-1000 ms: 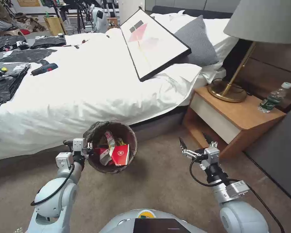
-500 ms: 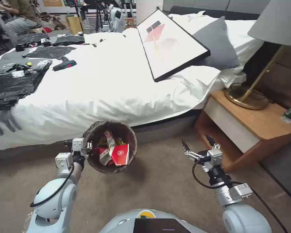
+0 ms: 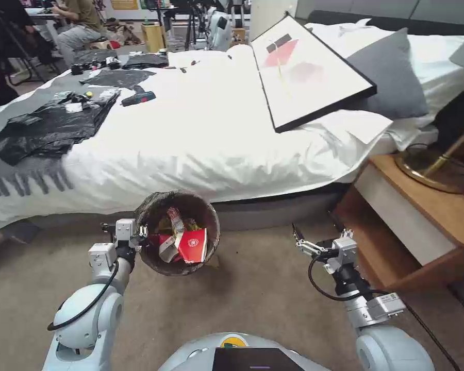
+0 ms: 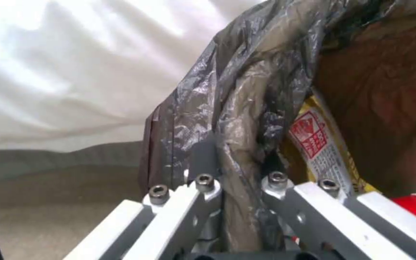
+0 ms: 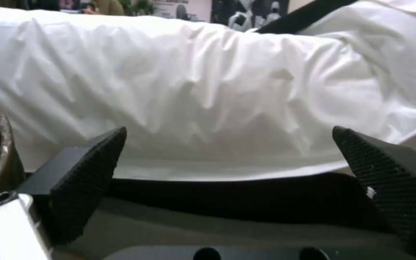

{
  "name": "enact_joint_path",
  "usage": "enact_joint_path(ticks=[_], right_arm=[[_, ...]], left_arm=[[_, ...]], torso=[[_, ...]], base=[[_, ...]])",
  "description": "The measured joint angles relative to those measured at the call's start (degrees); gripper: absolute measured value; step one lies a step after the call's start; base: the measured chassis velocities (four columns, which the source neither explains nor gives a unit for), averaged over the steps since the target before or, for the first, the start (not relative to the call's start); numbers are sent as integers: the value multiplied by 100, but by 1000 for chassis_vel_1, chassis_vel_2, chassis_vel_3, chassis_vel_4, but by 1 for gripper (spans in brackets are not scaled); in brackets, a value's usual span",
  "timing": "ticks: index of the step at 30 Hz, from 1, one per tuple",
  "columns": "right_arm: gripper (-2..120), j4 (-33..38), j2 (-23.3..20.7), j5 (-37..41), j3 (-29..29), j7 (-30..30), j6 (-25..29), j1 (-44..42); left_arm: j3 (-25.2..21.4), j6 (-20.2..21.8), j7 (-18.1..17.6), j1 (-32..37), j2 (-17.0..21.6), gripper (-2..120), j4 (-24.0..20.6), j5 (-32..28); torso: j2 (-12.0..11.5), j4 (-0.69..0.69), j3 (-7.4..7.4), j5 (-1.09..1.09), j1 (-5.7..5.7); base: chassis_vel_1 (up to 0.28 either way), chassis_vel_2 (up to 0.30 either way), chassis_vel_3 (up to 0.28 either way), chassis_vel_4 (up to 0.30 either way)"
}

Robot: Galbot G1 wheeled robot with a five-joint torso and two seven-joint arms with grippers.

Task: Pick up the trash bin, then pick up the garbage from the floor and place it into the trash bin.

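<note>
- Beside the bed [image 3: 191, 134], my left tool [image 3: 139, 233] pinches the trash bin [image 3: 177, 233] by its rim, garbage [image 3: 191, 246] inside.
- My right tool [image 3: 314, 234] hangs wide, empty.
- I'd keep the bin level while scanning the floor [image 3: 263, 299].

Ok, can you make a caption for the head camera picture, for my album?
Left gripper holds the litter-filled trash bin by its rim beside the bed; right gripper waits open.
</note>
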Motion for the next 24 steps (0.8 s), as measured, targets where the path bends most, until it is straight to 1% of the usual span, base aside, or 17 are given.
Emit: enact_joint_path(ticks=[24], right_arm=[[100,28,35,-24,-93,27,-158,-10]], left_arm=[[-69,-28,10,56,58,3,-80,-103]], torso=[[0,0,0,0,0]], base=[[79,77,80,83]])
